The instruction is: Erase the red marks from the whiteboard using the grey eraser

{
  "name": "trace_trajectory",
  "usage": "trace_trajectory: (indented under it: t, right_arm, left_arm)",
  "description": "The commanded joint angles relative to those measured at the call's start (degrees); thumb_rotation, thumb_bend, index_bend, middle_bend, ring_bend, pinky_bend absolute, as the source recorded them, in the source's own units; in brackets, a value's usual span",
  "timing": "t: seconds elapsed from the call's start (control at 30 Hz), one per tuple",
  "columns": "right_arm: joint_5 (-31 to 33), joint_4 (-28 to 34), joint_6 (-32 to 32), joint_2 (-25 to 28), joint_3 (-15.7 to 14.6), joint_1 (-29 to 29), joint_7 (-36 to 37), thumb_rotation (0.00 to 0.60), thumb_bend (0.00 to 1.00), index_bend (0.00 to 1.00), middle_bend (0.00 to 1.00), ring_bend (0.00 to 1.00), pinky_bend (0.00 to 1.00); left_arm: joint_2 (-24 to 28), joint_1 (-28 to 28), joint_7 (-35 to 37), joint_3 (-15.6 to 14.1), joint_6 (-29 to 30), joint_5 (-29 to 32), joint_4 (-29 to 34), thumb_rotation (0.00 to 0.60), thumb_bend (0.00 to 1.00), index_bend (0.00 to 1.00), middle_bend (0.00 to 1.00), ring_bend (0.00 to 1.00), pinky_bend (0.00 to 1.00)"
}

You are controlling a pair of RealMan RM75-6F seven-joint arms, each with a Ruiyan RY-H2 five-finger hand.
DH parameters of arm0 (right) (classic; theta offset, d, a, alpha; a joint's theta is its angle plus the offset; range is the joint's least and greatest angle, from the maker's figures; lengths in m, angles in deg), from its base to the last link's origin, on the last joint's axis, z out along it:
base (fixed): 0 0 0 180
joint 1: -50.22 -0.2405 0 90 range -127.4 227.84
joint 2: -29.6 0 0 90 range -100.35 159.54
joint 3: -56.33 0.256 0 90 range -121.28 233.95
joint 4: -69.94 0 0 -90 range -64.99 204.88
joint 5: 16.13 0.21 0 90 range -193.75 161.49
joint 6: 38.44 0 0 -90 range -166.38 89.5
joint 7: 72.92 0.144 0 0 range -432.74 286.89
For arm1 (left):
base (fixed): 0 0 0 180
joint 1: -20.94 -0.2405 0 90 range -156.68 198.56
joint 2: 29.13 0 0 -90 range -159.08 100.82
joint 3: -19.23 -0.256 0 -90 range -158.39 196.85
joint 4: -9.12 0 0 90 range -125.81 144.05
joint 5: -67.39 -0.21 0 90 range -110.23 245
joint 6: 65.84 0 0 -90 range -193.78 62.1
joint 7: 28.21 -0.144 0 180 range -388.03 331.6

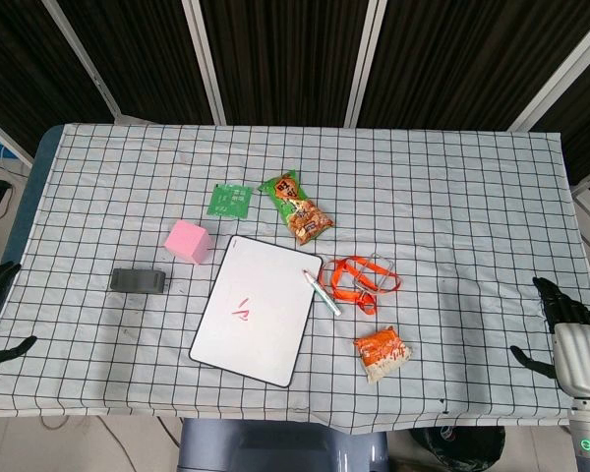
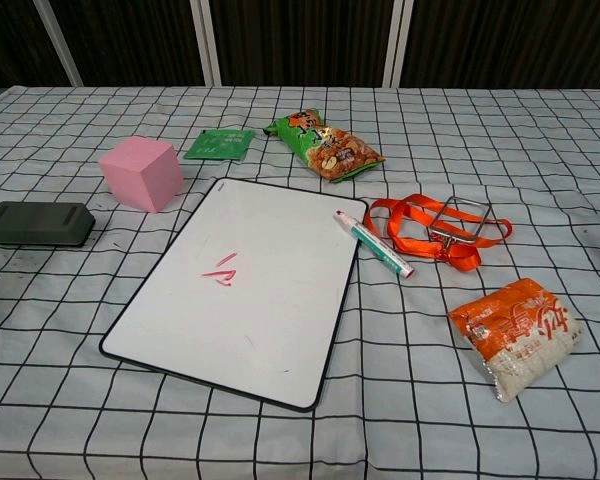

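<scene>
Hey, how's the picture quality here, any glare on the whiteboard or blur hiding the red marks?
Head view: even overhead light, no glare on the whiteboard, red marks small but legible, only faint shadows. Chest view: sharper and closer, the marks crisp, the grey eraser clear with a soft shadow; perspective makes the board taper toward the far end.

A whiteboard [image 2: 250, 285] is lying on the checkered counter [image 2: 80, 420], bearing small red marks [image 2: 221, 269]. A grey eraser [image 2: 38, 223] is sitting well left, beside what looks like a pink foam cube [image 2: 141, 173].
</scene>
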Motion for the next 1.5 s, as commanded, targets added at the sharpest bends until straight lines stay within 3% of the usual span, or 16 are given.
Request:
trace_trajectory:
  t: [0.03, 1.0, 1.5]
  right_arm:
    - [0.0, 0.0, 0.0, 0.0, 0.0, 0.0, 0.0, 0.600, 0.21, 0.01, 0.12, 0.21, 0.22]
    - [0.3, 0.2, -0.1, 0.1, 0.1, 0.1, 0.4, 0.600, 0.21, 0.01, 0.12, 0.21, 0.22]
    - [0.5, 0.2, 0.3, 0.2, 0.1, 0.0, 0.5, 0.600, 0.21, 0.01, 0.12, 0.21, 0.22]
  left_arm:
    - [0.0, 0.0, 0.0, 0.0, 0.0, 0.0, 0.0, 0.600, 0.09, 0.00, 0.04, 0.00, 0.00]
    - [-0.5, 0.9, -2.5, -0.4, -2.1, 0.2, 0.6, 0.600, 0.09, 0.00, 0.04, 0.00, 0.00]
    - [-3.0, 13.2, -13.7, 3.3, -21.4, 9.7, 3.1, 0.600, 0.12, 0.00, 0.05, 0.00, 0.00]
